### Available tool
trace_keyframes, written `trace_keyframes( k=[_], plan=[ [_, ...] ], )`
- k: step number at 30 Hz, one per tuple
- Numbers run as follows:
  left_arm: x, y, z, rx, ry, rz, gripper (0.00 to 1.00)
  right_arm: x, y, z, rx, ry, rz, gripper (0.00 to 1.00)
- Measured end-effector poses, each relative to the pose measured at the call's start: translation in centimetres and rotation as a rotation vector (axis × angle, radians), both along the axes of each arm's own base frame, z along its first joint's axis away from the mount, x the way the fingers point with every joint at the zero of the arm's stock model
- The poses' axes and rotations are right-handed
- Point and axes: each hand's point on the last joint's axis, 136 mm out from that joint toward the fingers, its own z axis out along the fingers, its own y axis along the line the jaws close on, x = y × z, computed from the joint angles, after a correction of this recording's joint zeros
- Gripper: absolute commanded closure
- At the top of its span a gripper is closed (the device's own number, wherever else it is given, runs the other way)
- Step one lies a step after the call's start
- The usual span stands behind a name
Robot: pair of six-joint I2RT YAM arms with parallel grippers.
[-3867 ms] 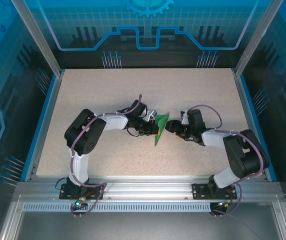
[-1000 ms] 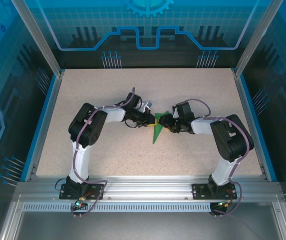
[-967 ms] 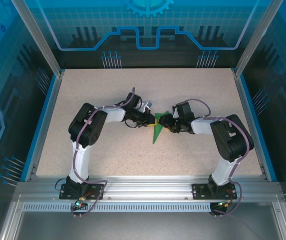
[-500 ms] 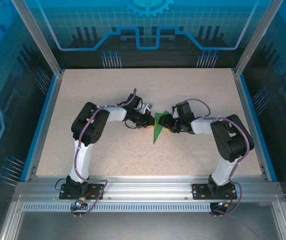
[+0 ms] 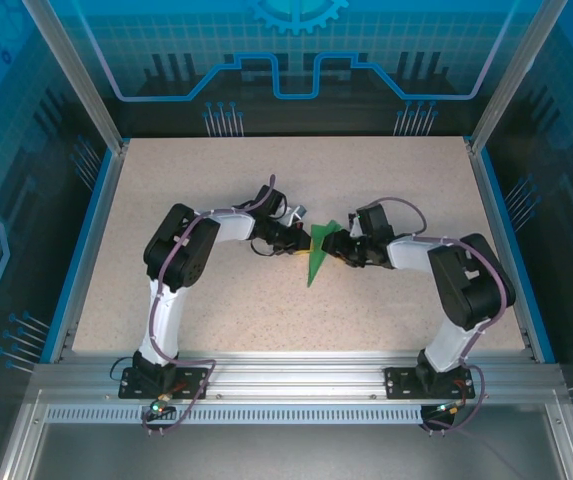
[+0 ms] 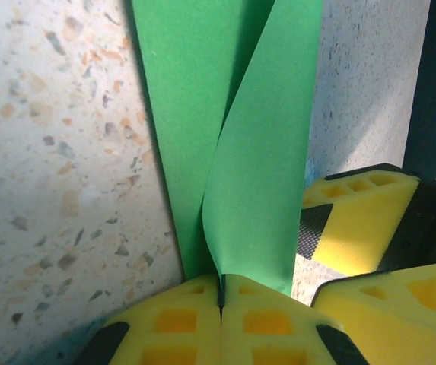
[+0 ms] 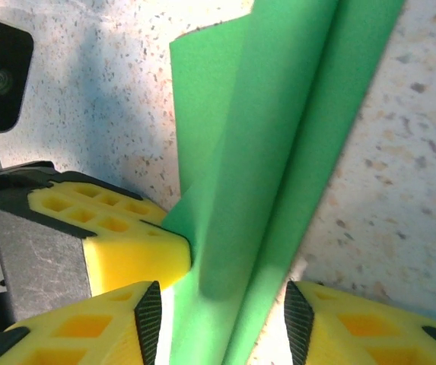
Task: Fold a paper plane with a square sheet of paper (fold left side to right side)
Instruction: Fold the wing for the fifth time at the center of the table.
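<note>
Worktop [image 5: 216,190] centre | left gripper [image 6: 220,293] still pinching paper plane [image 6: 202,114] | right gripper [image 7: 218,304] jaws spread, straddling it, elbow shifting right.

Paper plane [image 6: 263,152]: thin bright green paper, matt and smooth, even in colour, sharply creased, pinched between the jaws of the left gripper [image 6: 221,293] and standing loose between the jaws of the right gripper [image 7: 218,319]; fingers [image 6: 179,327] of both grippers: yellow moulded plastic, matt, with recessed square pockets; pads [image 7: 147,312] on the inner jaw faces: black, finely textured. Tabletop [image 6: 58,167] beyond the jaws: pale stone-look surface flecked brown and grey, low sheen; arm housings [image 5: 171,250] behind the jaws: glossy black and white plastic; frame rail [image 5: 286,385]: silver metal, ribbed, satin finish.
</note>
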Motion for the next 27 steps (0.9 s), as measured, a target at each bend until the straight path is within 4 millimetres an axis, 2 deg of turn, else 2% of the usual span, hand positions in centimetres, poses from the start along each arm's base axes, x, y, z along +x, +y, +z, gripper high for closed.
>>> trace_keyframes(
  k=[3, 7, 12, 17, 27],
  plan=[
    [0.0, 0.0, 0.0, 0.003, -0.004, -0.004, 0.96, 0.7, -1.0, 1.5, 0.003, -0.038, -0.014, 0.74],
    [0.1, 0.0, -0.1, 0.010, -0.003, -0.005, 0.96, 1.5, -0.8, 2.6, 0.015, -0.063, -0.008, 0.82],
    [0.1, 0.1, -0.1, 0.018, -0.015, -0.015, 0.96, 3.0, -0.1, 2.9, 0.028, -0.072, 0.002, 0.84],
    [0.1, 0.1, -0.1, 0.026, -0.018, -0.016, 0.96, 4.8, 0.9, 2.3, 0.036, -0.065, 0.014, 0.84],
    [0.1, 0.1, -0.2, 0.035, -0.031, -0.025, 0.97, 5.9, 2.0, 1.0, 0.030, -0.030, 0.032, 0.84]
  ],
)
